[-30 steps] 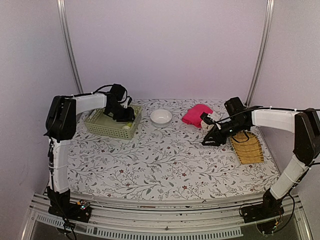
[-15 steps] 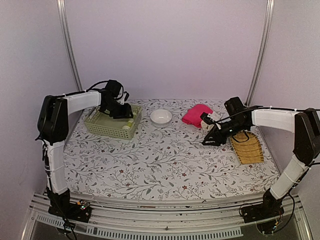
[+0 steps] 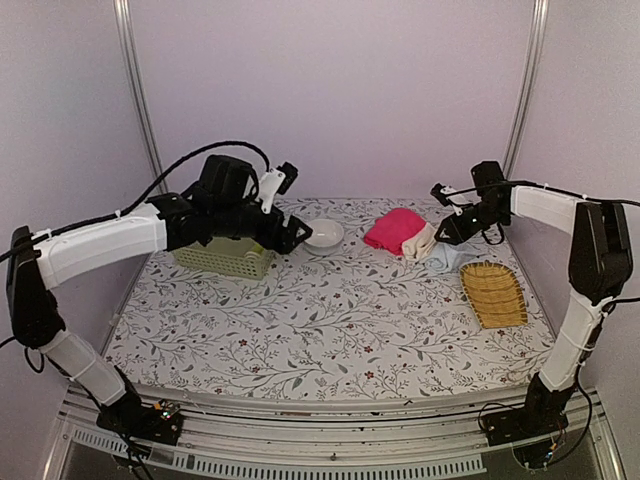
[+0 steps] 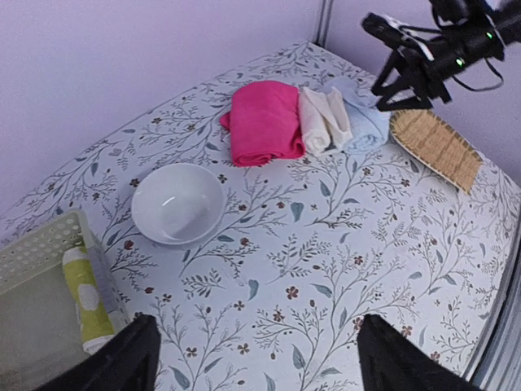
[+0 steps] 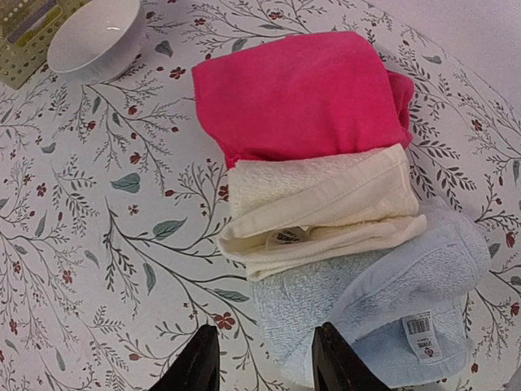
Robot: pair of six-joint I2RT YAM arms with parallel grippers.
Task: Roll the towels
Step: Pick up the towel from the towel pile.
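Left pincer (image 4: 259,326) spread, right pincer (image 5: 266,330) parted, label (image 5: 421,336) on blue towel (image 5: 391,277) seen only from right wrist

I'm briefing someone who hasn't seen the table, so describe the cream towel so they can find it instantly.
On the floral table, go to the back, right of centre, just left of the yellow woven tray, where three folded towels lie side by side. The cream-white towel is the middle one, touching the bright pink towel and the pale blue towel; it alone is off-white.

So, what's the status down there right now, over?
Left gripper open, empty. Right gripper open near blue towel. Pink towel, cream towel beside it, not yet rolled. Nothing blocking; bowl off to the side.
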